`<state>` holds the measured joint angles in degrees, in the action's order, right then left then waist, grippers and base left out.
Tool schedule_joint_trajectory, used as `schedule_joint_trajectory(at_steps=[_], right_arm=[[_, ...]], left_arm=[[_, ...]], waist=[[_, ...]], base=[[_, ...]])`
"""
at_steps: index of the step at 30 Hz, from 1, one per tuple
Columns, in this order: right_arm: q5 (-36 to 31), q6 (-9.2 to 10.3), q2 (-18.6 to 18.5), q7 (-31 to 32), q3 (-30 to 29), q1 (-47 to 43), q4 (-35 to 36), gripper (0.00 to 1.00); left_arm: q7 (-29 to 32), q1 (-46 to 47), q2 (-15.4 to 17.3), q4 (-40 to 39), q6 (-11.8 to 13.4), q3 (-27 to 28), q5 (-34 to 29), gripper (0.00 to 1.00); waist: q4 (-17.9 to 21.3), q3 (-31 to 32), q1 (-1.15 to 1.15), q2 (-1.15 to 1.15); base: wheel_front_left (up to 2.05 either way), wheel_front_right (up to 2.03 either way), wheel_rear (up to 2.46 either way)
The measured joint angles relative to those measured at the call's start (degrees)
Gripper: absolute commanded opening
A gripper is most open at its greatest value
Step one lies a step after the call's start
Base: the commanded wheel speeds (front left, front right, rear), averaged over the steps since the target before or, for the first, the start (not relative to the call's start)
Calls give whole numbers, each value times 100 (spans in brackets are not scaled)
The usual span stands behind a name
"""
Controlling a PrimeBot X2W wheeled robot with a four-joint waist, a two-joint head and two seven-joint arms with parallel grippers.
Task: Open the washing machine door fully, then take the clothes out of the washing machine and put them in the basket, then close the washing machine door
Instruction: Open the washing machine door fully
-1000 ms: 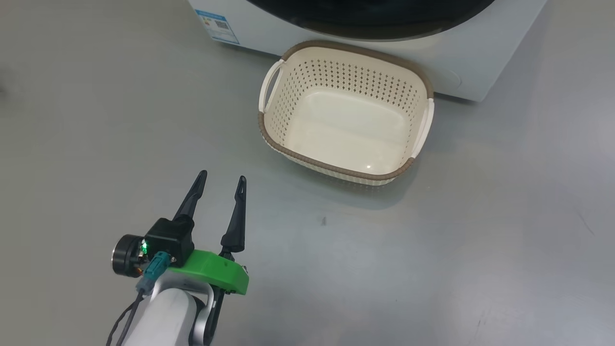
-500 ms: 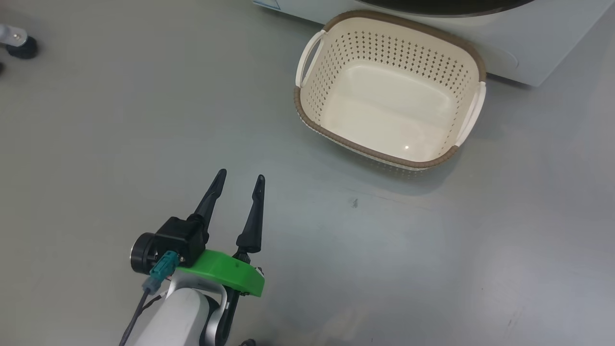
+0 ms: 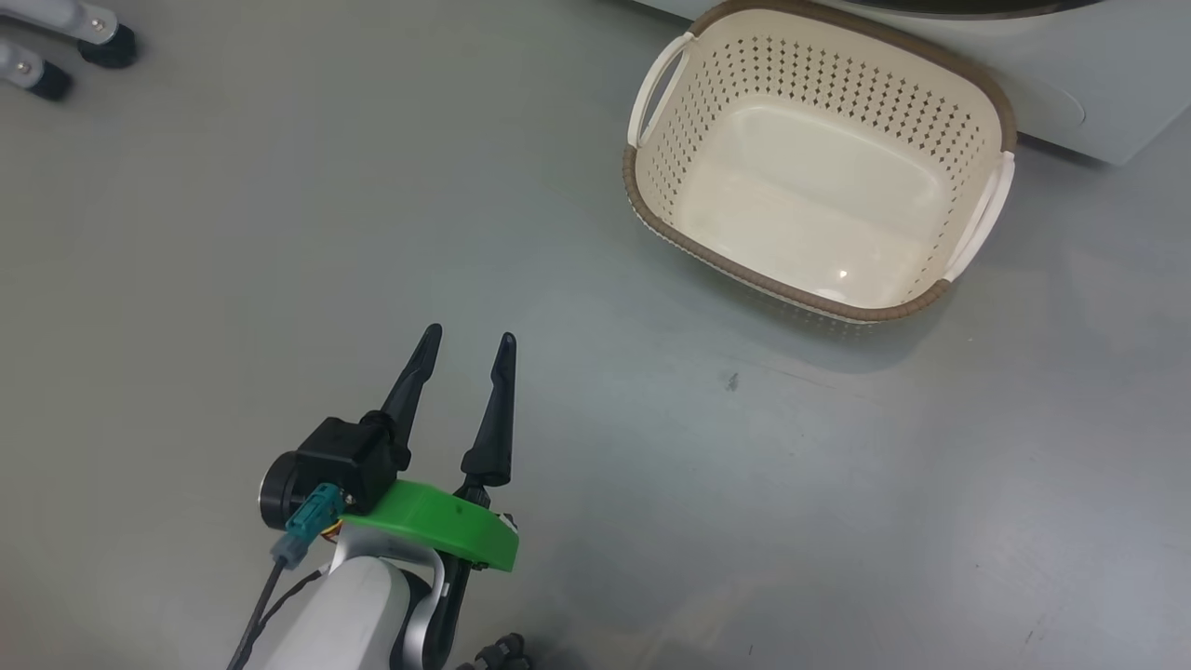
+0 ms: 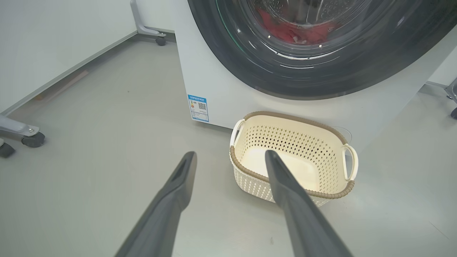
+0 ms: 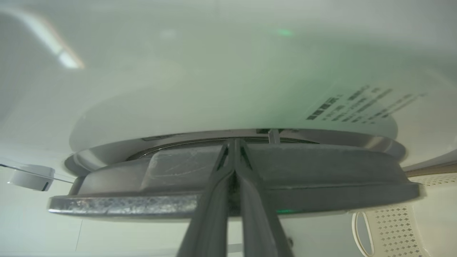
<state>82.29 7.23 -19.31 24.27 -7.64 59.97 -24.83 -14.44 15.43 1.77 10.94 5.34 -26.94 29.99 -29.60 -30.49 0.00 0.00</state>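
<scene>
Left wrist view: washing machine door closed

Left gripper hung wide open and empty over the floor, near the basket. Red clothes lay behind the closed door. Right gripper had its fingers pressed together at the door's rim.

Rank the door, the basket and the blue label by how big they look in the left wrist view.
Largest: door, even though the frame cuts it off.
Next: basket, nearer the camera yet plainly smaller.
Smallest: label, by far.
</scene>
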Motion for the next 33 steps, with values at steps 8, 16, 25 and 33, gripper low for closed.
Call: schedule_joint_trajectory(at_steps=[8,16,25,33], right_arm=[[203,1,7,97,-123,328,-297,0],[508,0,13,346,-285,542,-904,0],[534,0,-49,537,-271,596,-1260,0],[586,0,36,639,-258,594,-1547,0]], left_arm=[[0,0,-11,-2,34,-55,19,100],[0,0,-14,-2,42,-101,19,100],[0,0,-15,12,70,-108,19,100],[0,0,-16,69,90,-82,12,100]], waist=[[-77,-16,0,0],[-128,-8,0,0],[-130,51,0,0],[-42,184,0,0]], base=[[0,0,0],[0,0,0],[0,0,0],[0,0,0]])
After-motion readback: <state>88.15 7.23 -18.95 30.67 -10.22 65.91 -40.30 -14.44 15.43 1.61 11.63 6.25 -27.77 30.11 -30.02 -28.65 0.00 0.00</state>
